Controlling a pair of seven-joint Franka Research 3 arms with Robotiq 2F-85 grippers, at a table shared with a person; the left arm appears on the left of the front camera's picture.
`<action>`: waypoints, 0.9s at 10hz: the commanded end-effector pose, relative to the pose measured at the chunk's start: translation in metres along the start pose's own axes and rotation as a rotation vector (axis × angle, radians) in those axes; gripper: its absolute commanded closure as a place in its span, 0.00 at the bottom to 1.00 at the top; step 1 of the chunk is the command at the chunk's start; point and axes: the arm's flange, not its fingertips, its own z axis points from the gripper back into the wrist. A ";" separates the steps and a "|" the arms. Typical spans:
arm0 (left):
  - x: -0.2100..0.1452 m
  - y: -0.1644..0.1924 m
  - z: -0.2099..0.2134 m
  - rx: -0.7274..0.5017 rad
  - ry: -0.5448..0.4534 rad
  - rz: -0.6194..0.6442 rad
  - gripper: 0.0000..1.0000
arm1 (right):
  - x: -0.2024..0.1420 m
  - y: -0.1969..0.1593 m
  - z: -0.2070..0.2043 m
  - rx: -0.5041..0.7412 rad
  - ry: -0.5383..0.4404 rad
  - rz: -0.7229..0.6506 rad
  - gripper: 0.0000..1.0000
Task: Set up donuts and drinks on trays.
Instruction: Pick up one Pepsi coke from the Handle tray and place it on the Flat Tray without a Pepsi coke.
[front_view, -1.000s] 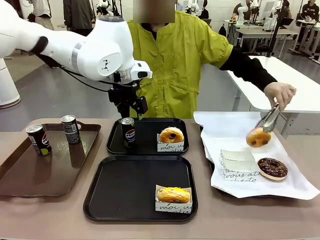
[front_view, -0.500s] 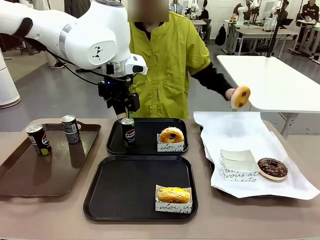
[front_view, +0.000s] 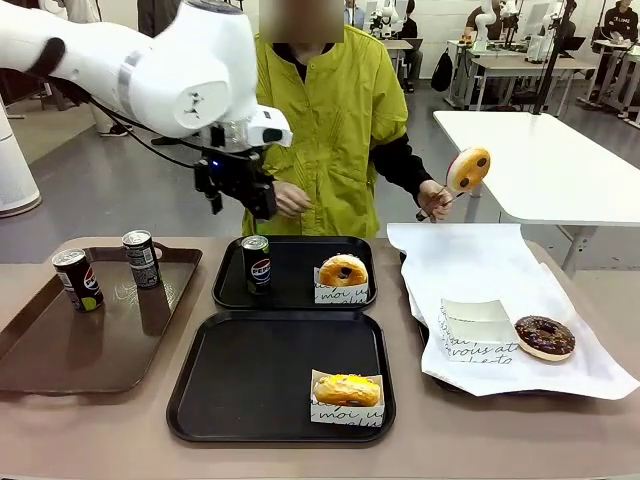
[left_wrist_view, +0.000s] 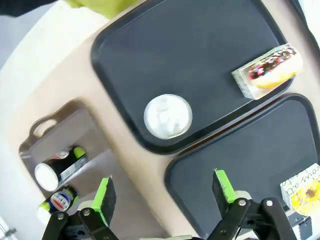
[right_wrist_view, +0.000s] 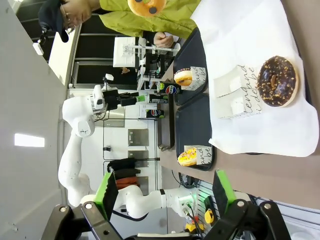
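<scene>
Overhead, the left hand (front_view: 240, 185) hangs, fingers apart, above a Pepsi can (front_view: 256, 262) at nine o'clock on the far black tray (front_view: 295, 265); a sleeved donut (front_view: 343, 272) sits at three. Right hand (right_wrist_view: 162, 187): fingers apart too.

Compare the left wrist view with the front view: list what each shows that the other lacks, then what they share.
Left wrist: the left gripper from behind, jaws wide open, and the can seen top-down, silver lid facing the camera.
Front: the person's hand holding up a donut, plus a chocolate donut and a paper sleeve on white paper.
Shared: both black trays, that can on the far one, two sleeved donuts, and two cans on the brown tray.
</scene>
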 end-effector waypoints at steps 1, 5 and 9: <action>-0.024 0.064 0.042 -0.022 0.057 0.092 0.00 | 0.000 0.001 0.000 0.005 0.001 0.004 0.00; -0.084 0.162 0.084 0.002 0.073 0.286 0.00 | 0.000 0.001 0.000 0.005 0.001 0.004 0.00; -0.089 0.205 0.062 -0.043 0.067 0.345 0.00 | 0.000 0.001 0.000 0.005 0.001 0.004 0.00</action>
